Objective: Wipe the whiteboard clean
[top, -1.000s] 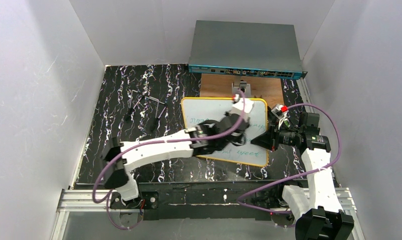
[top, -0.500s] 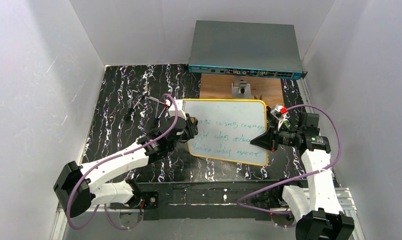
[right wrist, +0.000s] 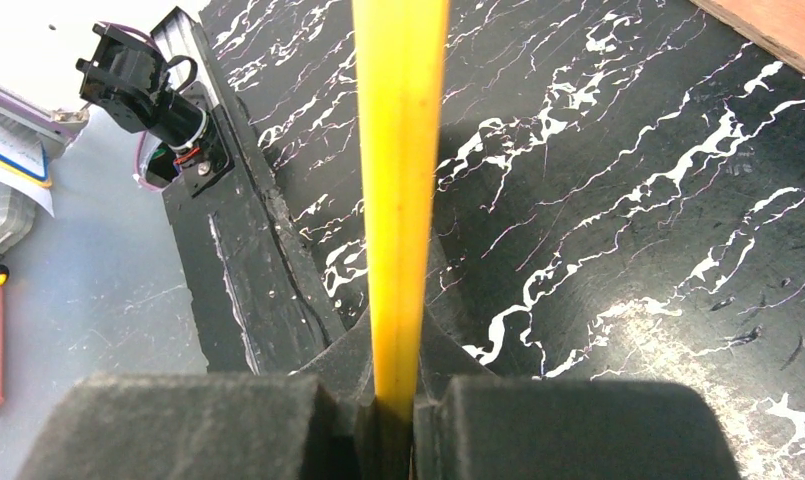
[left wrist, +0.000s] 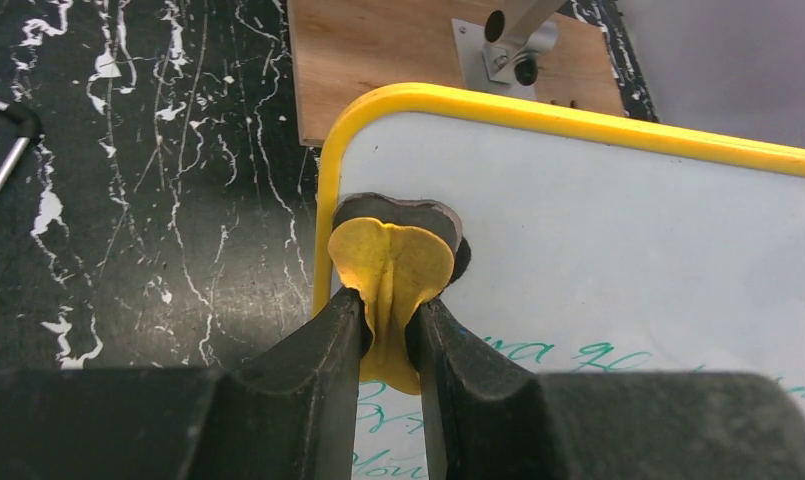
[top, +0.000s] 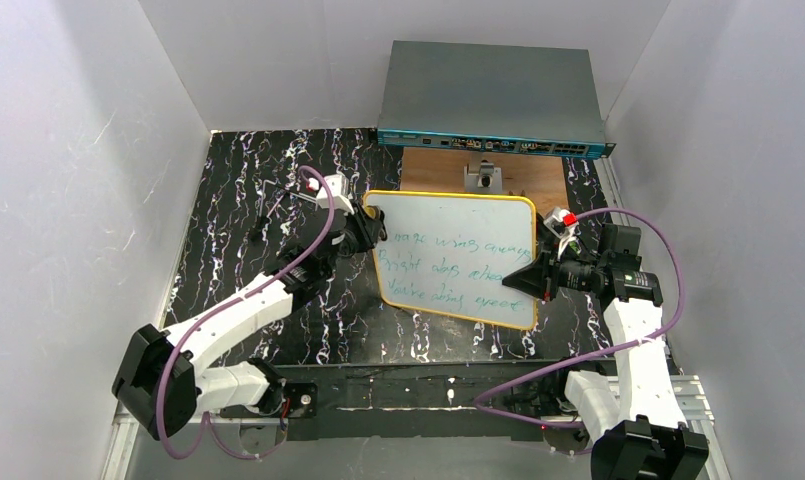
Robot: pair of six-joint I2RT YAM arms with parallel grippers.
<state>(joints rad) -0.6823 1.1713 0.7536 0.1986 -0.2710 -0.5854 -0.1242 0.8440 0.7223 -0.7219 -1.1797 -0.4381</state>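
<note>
Above the black marbled table (top: 238, 200), the whiteboard (top: 458, 255), yellow-rimmed, slightly skewed, far edge just beside a brown wooden board (top: 443, 172) with a metal bracket (top: 486, 178); beyond that, a grey switch box (top: 493, 95). At the whiteboard's far left corner, the left gripper (left wrist: 390, 310), closed tight on a yellow eraser (left wrist: 390, 265) pressed against the white surface just inside the rim. At the whiteboard's right edge, near its near corner, the right gripper (right wrist: 396, 400), clamped on the rim, seen edge-on between the fingers. Across the whiteboard, three lines of green-blue handwriting, partly readable.
</note>
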